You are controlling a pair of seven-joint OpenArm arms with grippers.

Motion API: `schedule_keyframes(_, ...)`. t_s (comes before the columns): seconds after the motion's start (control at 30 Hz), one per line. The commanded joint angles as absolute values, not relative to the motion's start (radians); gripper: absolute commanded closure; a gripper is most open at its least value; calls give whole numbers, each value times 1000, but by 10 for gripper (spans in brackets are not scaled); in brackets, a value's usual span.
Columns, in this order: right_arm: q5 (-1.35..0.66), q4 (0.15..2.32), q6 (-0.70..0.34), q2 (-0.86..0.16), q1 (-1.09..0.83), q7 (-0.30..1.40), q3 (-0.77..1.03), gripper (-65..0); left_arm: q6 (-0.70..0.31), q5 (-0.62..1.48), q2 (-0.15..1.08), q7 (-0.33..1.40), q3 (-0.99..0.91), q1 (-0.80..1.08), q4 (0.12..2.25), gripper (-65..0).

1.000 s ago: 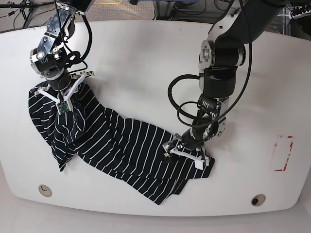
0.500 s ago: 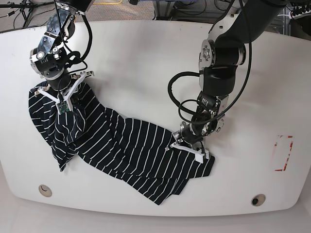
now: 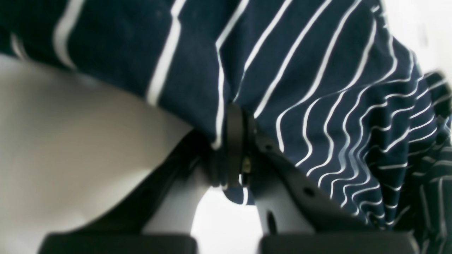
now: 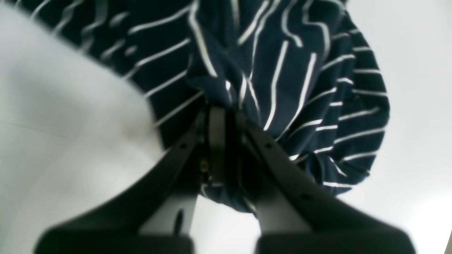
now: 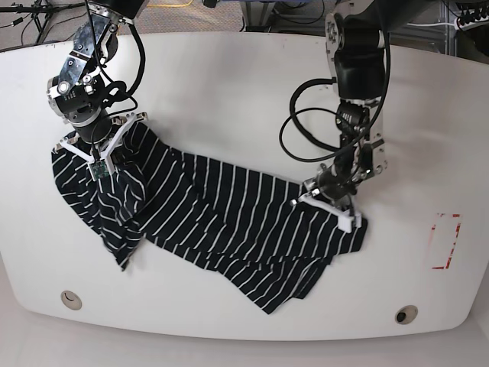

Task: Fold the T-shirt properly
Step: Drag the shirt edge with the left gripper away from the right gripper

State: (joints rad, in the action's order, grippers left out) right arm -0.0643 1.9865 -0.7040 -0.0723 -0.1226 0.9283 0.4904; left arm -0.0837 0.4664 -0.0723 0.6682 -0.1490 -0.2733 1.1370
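Observation:
The dark T-shirt (image 5: 221,222) with thin white stripes lies crumpled and stretched diagonally across the white table (image 5: 229,84), from the back left toward the right. My left gripper (image 5: 327,205) is shut on the shirt's right edge; in the left wrist view its fingertips (image 3: 235,116) pinch a fold of the striped cloth (image 3: 317,70). At the far left, my right gripper (image 5: 98,157) is shut on the shirt's other end, and in the right wrist view bunched fabric (image 4: 289,70) is clamped between its jaws (image 4: 222,113).
A red rectangular marking (image 5: 445,241) sits on the table at the right. Two round holes (image 5: 70,299) (image 5: 406,314) lie near the front edge. Black cables loop beside both arms.
My left gripper has closed on the shirt's right edge and pulled it right and toward the back, stretching the cloth out. The right gripper has kept its grip, almost in place.

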Motion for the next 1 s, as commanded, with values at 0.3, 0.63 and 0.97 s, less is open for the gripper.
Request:
schedule_keyframes(0.3,-71,2003,-698,-82,-122,909,492,0,-93,470,91,776,-151,67,1739,0)
schedule_keyframes(0.63,-79,2005,-698,-82,-171,909,492,0,-93,473,177,776,-162,372,2000,0)
schedule_keyframes(0.97,-79,2008,-698,-35,-229,909,492,0,-96,475,171,774,-231,526,2009,0)
